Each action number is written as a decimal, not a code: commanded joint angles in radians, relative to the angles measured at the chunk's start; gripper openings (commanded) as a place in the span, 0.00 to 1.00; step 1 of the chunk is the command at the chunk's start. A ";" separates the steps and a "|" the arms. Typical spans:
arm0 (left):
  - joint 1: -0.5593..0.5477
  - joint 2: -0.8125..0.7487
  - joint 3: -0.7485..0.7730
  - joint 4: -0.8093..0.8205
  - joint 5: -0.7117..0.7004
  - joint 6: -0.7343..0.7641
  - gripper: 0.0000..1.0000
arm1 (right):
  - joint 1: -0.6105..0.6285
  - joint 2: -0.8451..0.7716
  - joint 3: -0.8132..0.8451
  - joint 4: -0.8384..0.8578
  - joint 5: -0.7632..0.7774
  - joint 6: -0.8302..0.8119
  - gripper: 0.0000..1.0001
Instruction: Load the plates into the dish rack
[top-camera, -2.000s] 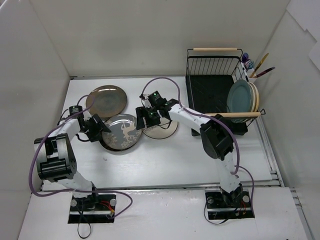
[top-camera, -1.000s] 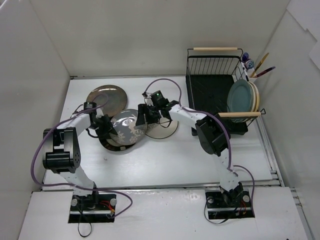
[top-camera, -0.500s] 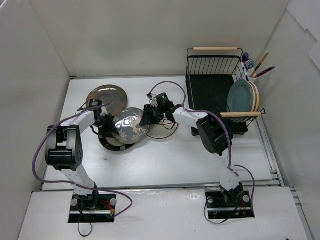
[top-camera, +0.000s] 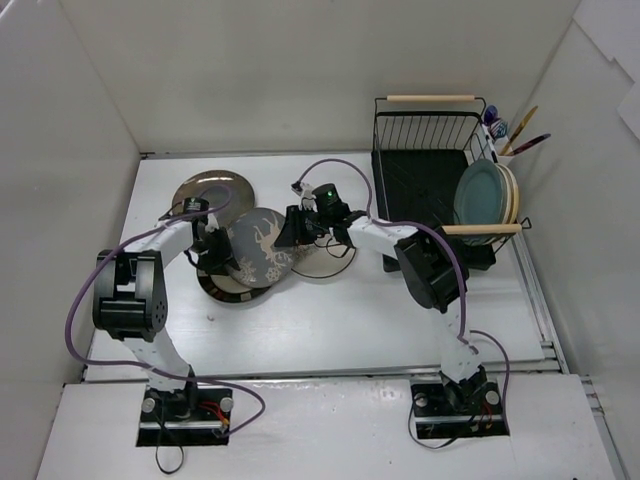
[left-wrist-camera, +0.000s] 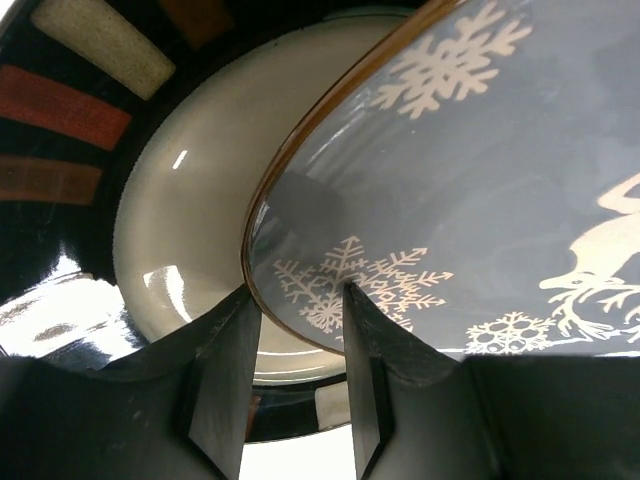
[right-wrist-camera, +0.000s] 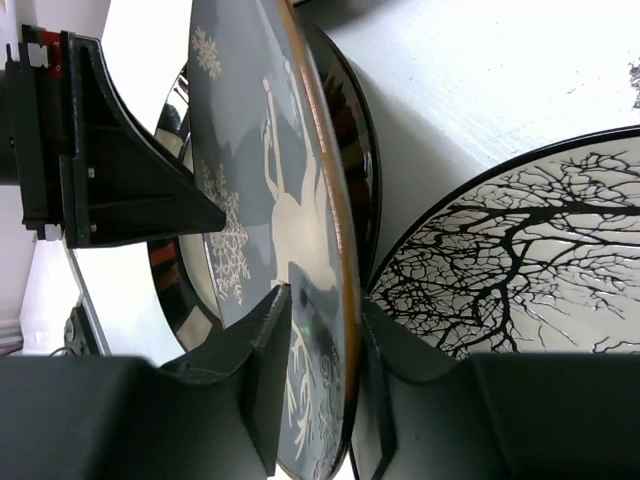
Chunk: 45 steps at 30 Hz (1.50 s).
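A dark grey plate (top-camera: 258, 248) with white deer and snowflakes is tilted moderately above the table, held from both sides. My left gripper (top-camera: 222, 252) is shut on its left rim; in the left wrist view the grey plate (left-wrist-camera: 480, 170) has its rim between the jaws of that gripper (left-wrist-camera: 295, 350). My right gripper (top-camera: 290, 232) is shut on the opposite rim, and its wrist view shows the grey plate (right-wrist-camera: 255, 180) edge-on in the gripper (right-wrist-camera: 320, 385). The dish rack (top-camera: 400, 190) stands at the back right with a teal plate (top-camera: 480, 192) and cream ones upright in it.
Under the lifted plate lies a dark-rimmed beige plate (top-camera: 222, 285) (left-wrist-camera: 190, 230). A bronze plate (top-camera: 210, 188) lies behind it. A white plate with a black tree pattern (top-camera: 328, 260) (right-wrist-camera: 530, 260) lies right of the grey one. A utensil cup (top-camera: 503, 150) hangs on the rack's right side.
The grey plate has been tipped up from nearly flat to moderately tilted. My right gripper has closed on its right rim, and my left gripper has shifted slightly to the right.
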<state>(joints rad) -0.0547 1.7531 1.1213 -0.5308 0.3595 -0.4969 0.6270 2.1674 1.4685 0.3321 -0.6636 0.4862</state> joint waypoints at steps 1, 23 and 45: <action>-0.080 0.020 0.038 0.117 0.118 -0.003 0.31 | 0.086 -0.098 0.021 0.127 -0.220 0.005 0.23; -0.019 -0.230 0.067 0.011 0.007 0.003 0.59 | 0.083 -0.330 0.154 -0.240 0.018 -0.261 0.00; 0.128 -0.514 -0.060 0.038 -0.091 0.043 0.99 | 0.043 -0.531 0.318 -0.326 0.554 -0.543 0.00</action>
<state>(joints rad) 0.0731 1.2621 1.0485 -0.5411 0.2745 -0.4725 0.6842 1.7626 1.6730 -0.1589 -0.2264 0.0170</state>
